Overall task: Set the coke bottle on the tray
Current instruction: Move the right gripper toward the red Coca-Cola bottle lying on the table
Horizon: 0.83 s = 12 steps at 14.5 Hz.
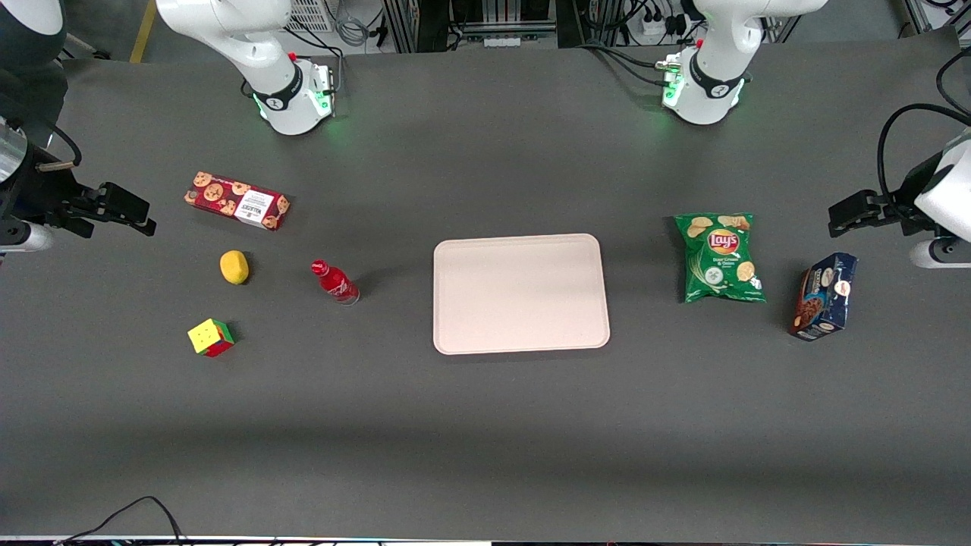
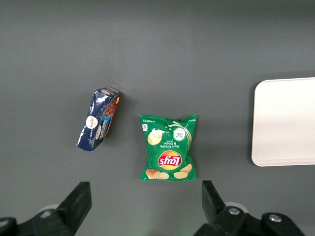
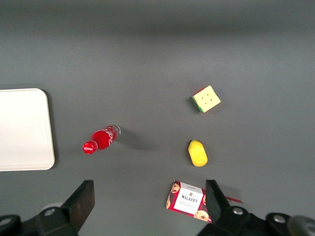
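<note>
The coke bottle (image 1: 334, 281) (image 3: 101, 139), small and red with a red cap and clear base, rests on the dark table beside the tray, toward the working arm's end. The tray (image 1: 521, 293) (image 3: 23, 129) (image 2: 285, 122) is large, flat and pale beige-pink, lies at the table's middle and holds nothing. My right gripper (image 1: 139, 213) (image 3: 149, 197) hovers at the working arm's end of the table, well apart from the bottle. It is open with nothing between its fingers.
A red cookie box (image 1: 237, 200) (image 3: 189, 199), a yellow lemon-like object (image 1: 234, 267) (image 3: 198, 153) and a colour cube (image 1: 211, 337) (image 3: 206, 98) lie near the bottle. A green chips bag (image 1: 721, 256) (image 2: 169, 147) and a blue packet (image 1: 825, 296) (image 2: 99, 119) lie toward the parked arm's end.
</note>
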Tool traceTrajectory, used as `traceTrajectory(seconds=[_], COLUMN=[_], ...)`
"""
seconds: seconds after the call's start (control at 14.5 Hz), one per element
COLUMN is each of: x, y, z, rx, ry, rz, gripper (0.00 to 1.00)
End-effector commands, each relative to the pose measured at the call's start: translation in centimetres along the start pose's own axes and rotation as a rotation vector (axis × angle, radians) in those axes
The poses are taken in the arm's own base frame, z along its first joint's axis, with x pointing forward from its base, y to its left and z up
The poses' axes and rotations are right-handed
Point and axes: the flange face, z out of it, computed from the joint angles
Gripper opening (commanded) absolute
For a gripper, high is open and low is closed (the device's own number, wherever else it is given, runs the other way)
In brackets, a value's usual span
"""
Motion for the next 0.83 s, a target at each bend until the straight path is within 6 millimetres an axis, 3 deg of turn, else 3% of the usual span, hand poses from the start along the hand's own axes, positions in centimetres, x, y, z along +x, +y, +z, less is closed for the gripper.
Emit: traceTrajectory(seconds=[0.0, 0.48, 0.76], x=[0.3, 0.1, 0.0], y=[0.3, -1.2, -5.7], z=[-0.5, -0.7, -0.3], rx=[-0.011, -0.007, 0.000], ry=[-0.003, 0.001, -0.004], rz=[-0.019, -0.016, -0.014], gripper=[1.00, 1.00, 1.00])
